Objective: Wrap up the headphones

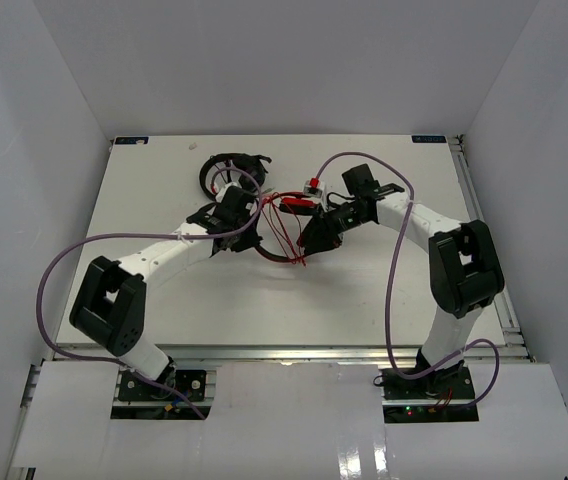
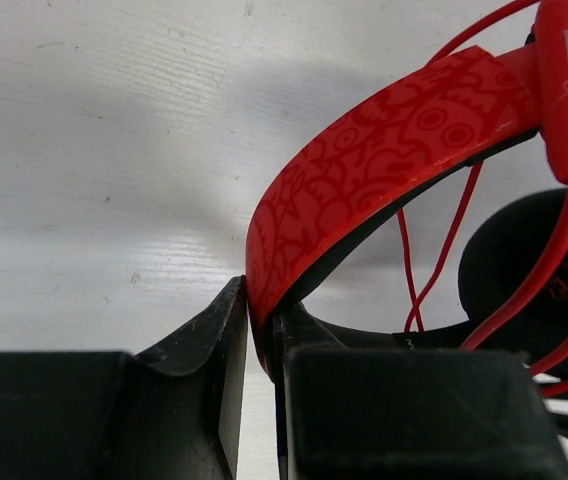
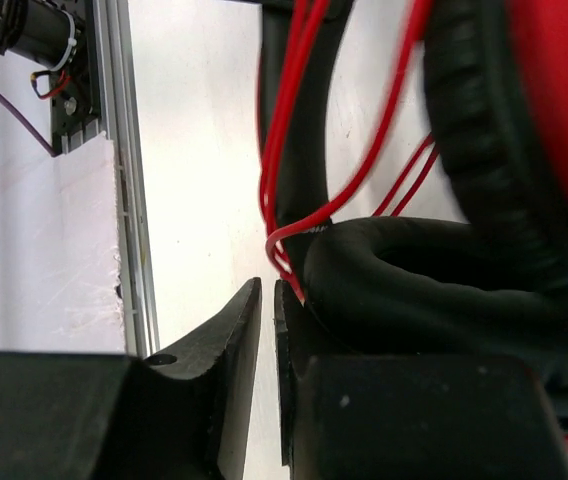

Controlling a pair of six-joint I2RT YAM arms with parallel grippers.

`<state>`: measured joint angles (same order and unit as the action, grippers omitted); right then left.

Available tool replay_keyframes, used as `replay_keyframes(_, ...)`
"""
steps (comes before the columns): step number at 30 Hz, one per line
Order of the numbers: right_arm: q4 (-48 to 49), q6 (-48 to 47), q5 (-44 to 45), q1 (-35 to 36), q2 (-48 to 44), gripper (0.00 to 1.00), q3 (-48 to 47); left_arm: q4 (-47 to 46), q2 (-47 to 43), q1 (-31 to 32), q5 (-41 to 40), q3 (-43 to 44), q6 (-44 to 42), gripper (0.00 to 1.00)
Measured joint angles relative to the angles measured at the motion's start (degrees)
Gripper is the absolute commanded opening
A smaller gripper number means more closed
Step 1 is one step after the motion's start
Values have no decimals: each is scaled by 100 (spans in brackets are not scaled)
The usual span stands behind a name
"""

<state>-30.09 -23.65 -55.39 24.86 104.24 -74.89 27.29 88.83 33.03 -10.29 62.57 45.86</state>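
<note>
While the left gripper point(image 2: 262, 320) clamps the headphones point(image 1: 279, 257) by their headband point(image 2: 384, 140) at mid table point(image 1: 364, 300) and the right gripper point(image 3: 269, 300) sits nearly closed, seemingly pinching a cable point(image 3: 289, 130) loop, wrapping looks underway; next move, I judge, carries that cable round the earcups point(image 3: 434, 270) without snagging.

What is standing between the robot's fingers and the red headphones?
Nothing visible. The left gripper pinches the red headband. The right gripper sits at the red cable beside a black earcup; whether it grips the cable is unclear.
</note>
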Motion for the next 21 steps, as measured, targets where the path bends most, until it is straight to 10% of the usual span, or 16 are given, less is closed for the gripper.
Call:
replay_keyframes(12, -38, -379, 94, -259, -893, 25, 555, -284, 1054, -418, 488, -124, -151, 0)
replay_keyframes(21, -154, -596, 107, -594, -1833, 30, 1062, -233, 1251, -447, 687, 44, -284, 68)
